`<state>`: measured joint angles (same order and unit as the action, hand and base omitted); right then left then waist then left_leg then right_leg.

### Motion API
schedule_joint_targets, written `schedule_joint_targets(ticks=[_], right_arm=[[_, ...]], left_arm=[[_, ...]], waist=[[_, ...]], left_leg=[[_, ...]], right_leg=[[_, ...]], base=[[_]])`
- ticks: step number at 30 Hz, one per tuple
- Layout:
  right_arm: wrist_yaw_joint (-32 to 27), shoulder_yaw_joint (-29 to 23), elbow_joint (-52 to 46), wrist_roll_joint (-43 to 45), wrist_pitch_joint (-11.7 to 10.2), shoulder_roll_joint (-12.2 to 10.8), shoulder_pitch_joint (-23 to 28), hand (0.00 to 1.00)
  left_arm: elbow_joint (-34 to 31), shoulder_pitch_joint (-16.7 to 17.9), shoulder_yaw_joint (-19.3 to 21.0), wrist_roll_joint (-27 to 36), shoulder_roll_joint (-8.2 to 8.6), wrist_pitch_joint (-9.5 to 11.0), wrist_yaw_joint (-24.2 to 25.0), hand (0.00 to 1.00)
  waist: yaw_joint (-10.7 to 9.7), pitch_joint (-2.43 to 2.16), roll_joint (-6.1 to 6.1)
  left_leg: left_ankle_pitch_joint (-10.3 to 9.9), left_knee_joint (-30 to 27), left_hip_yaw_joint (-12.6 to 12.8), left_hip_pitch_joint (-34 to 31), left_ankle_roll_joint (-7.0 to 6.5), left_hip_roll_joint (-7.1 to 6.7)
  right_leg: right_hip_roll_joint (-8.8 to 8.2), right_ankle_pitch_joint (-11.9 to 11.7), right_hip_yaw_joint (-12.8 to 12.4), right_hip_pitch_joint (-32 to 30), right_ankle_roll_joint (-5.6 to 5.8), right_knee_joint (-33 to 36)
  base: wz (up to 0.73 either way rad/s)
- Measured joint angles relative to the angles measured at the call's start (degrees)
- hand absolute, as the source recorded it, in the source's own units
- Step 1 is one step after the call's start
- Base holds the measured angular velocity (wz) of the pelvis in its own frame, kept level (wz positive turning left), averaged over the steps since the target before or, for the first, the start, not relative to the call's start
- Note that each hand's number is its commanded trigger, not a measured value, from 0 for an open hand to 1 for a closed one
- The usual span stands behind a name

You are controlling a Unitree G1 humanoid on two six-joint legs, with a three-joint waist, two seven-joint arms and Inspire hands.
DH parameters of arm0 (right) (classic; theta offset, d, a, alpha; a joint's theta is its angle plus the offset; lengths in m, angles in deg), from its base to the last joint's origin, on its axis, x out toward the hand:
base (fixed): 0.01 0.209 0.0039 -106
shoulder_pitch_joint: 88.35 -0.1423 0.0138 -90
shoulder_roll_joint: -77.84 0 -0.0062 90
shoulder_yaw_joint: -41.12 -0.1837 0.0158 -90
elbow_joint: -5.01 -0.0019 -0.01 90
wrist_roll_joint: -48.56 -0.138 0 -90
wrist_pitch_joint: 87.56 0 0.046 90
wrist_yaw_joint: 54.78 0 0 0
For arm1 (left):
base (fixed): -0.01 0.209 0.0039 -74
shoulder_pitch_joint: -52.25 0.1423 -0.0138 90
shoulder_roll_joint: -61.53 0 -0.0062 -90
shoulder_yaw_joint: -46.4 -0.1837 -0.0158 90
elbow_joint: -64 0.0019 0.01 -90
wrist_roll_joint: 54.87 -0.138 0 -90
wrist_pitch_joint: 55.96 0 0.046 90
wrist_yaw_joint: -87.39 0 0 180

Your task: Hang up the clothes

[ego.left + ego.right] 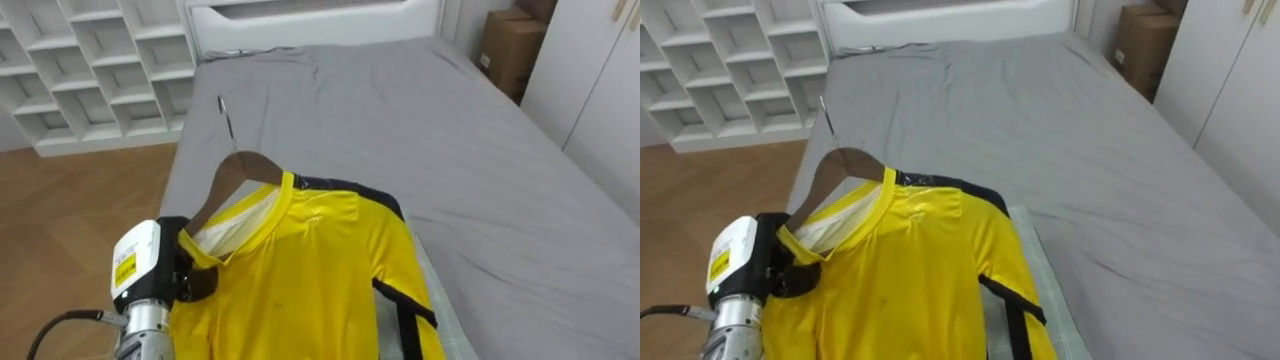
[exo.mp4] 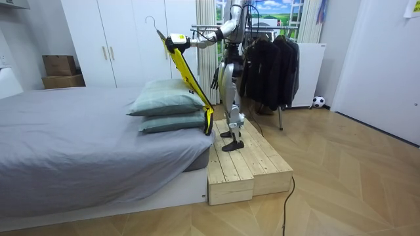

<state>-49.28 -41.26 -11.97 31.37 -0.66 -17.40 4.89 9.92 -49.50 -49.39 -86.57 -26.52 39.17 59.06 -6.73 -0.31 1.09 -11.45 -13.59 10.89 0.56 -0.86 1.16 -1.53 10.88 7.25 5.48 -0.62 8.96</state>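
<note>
A yellow shirt (image 1: 310, 270) with black trim hangs on a wooden hanger (image 1: 235, 175) whose metal hook (image 1: 225, 115) points up and away from me. My left hand (image 1: 195, 278) comes in from the lower left and grips the hanger's near arm through the shirt's shoulder. In the room view I stand on a wooden platform (image 2: 243, 164) beside the bed, with the left hand (image 2: 176, 42) raised and the shirt (image 2: 187, 75) draping down onto the pillows (image 2: 167, 98). My right hand (image 2: 214, 79) hangs by my side.
The grey bed (image 1: 420, 120) stretches out ahead. White cube shelves (image 1: 90, 70) stand at the far left and a cardboard box (image 1: 510, 45) at the far right. Behind me a clothes rack (image 2: 269, 62) holds several dark garments. White wardrobes (image 2: 118, 39) line the wall.
</note>
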Motion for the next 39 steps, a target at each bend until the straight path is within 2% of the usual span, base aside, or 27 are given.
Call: schedule_joint_targets(ticks=[12,19,26,31,33,36,39], right_arm=[[1.0,-4.4,0.0,2.1,0.3,0.0,1.3,0.00],[1.0,-7.7,0.6,2.1,1.2,0.3,2.9,0.00],[0.6,-8.9,1.0,2.2,2.4,0.4,4.8,0.00],[-1.2,-8.9,2.9,7.8,3.6,1.2,4.6,0.00],[-1.4,-9.0,3.8,12.0,4.5,1.6,4.6,0.00],[-3.5,-9.0,6.5,16.8,6.6,3.2,3.5,0.00],[-5.4,-9.0,6.8,18.8,7.6,4.2,3.6,0.00]], left_arm=[[-3.0,0.4,0.9,-0.5,-0.02,-0.1,0.2,1.00],[-7.4,0.8,1.8,-2.9,-0.76,-0.4,0.3,1.00],[-9.4,0.9,1.9,-6.7,-0.75,-0.4,-0.2,1.00],[-9.4,1.8,1.9,-6.8,-0.74,-0.7,-0.2,1.00],[-10.0,2.8,1.9,-7.6,-0.75,-1.5,-0.2,1.00],[-14.7,5.3,2.3,-7.8,-1.13,-4.0,-0.2,1.00],[-18.7,7.1,2.4,-7.7,-1.68,-4.4,-0.3,1.00]], waist=[[0.6,0.29,-0.48],[0.5,0.41,-0.66],[0.5,0.32,-0.05],[0.1,0.11,0.79],[-0.1,0.17,0.71],[-0.6,0.24,0.44],[-0.7,0.29,0.07]], left_leg=[[0.0,0.2,-0.1,1.2,0.02,-0.09],[-0.1,0.4,0.1,1.2,0.09,-0.06],[-0.1,0.9,0.1,2.0,0.11,0.00],[-0.1,0.9,0.1,2.3,0.09,-0.10],[-0.1,0.9,0.1,2.8,0.09,-0.12],[-0.1,0.9,-0.1,2.9,0.08,-0.37],[-0.1,0.9,-0.1,3.0,0.06,-0.44]], right_leg=[[0.00,0.0,0.4,1.9,0.11,-1.3],[0.00,0.0,0.3,1.5,0.11,-1.2],[0.15,0.0,-0.3,1.9,0.09,-0.8],[0.07,0.0,-0.6,2.3,0.11,-0.4],[0.07,0.0,-0.6,2.5,0.14,-0.5],[-0.11,0.2,-0.5,2.8,0.19,-0.9],[-0.18,0.2,-0.7,2.8,0.20,-0.9]], base=[[0.01],[0.00],[0.00],[0.00],[0.00],[0.03],[-0.02]])
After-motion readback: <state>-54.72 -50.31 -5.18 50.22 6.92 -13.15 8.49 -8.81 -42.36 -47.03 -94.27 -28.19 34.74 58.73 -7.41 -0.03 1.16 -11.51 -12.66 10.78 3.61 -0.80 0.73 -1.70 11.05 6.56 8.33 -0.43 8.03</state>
